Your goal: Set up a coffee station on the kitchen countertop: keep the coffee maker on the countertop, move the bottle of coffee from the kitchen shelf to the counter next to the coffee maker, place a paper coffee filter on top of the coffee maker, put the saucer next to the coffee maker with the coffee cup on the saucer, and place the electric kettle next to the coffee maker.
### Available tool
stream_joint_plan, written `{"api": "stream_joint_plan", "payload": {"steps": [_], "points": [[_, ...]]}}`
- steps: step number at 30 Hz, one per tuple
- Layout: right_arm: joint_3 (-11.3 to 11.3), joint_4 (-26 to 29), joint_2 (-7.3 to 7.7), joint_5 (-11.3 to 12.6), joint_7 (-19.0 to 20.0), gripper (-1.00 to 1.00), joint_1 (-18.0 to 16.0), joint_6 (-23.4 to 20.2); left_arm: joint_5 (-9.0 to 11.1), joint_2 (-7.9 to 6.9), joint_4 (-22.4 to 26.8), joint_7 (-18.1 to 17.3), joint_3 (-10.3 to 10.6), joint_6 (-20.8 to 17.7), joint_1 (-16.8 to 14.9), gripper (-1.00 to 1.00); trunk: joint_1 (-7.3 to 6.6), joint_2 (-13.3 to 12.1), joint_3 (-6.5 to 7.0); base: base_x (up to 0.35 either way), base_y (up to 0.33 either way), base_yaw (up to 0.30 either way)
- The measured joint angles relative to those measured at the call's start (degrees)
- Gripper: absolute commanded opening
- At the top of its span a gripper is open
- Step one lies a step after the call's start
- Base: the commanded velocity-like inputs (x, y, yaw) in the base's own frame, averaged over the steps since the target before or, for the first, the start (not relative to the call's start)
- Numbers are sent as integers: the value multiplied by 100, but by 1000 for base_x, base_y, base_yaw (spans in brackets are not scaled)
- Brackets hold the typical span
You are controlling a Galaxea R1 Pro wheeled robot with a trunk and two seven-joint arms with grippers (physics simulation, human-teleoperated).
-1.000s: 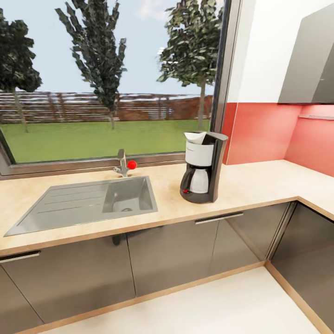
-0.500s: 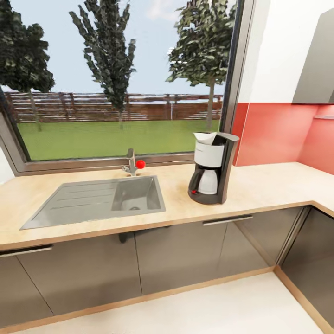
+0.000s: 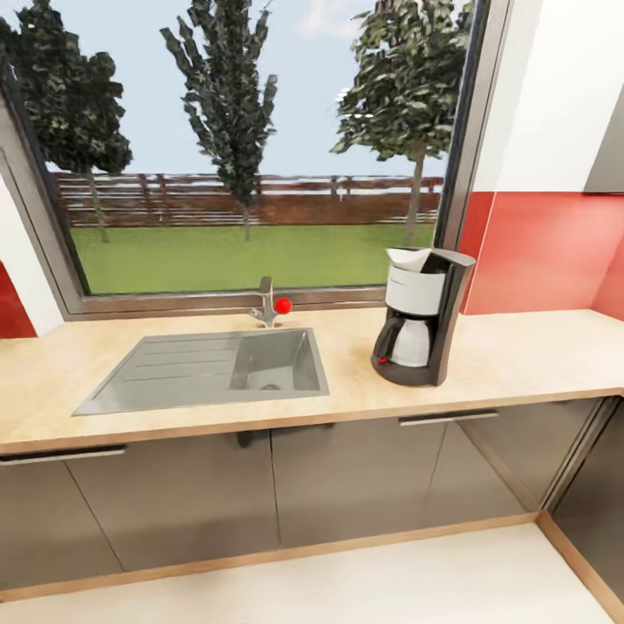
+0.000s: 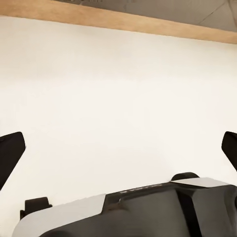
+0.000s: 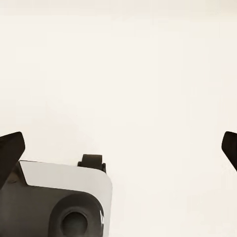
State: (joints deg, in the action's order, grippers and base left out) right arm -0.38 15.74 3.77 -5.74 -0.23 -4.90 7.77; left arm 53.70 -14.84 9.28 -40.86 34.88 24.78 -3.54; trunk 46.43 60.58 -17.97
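Coffee maker [image 3: 422,317]: stands upright on the kitchen countertop [image 3: 520,355], right of the sink [image 3: 212,368] and well apart from it, in front of the window's right frame. Its body is black, the filter basket pale grey-white, and the carafe sits under the basket with a small red switch at the base. No brand, label or writing can be read on it.

Paper coffee filter [image 3: 408,257]: a white piece with an uneven upper edge rests on top of the machine, at the basket; how deep it sits is hard to make out.

Countertop: light wood-look surface with a darker edge strip, above glossy grey cabinet fronts [image 3: 347,472]; it is cut off at both sides of the head view. A red backsplash [image 3: 542,251] rises behind its right part.

Tap [image 3: 267,303]: stands behind the sink basin and carries a red knob.

Left gripper [image 4: 118,150]: in the left wrist view the two dark fingertips [image 4: 10,153] sit at opposite edges of the picture, spread wide, with nothing between them. Pale floor [image 4: 118,89] lies beyond, with a wooden plinth strip [image 4: 118,19] at its far edge.

Right gripper [image 5: 118,148]: its fingertips [image 5: 11,148] are likewise spread wide and hold nothing, over plain pale floor. Both sets of tips are cut off by the frame edges.
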Motion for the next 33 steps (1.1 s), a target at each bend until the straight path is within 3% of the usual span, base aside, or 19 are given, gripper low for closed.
{"api": "stream_joint_plan", "payload": {"steps": [33], "points": [[8,0,0,-10,-1,100,0,1,0,0,0,0,-12,0,0,100,0,0,0,0,0,265]]}}
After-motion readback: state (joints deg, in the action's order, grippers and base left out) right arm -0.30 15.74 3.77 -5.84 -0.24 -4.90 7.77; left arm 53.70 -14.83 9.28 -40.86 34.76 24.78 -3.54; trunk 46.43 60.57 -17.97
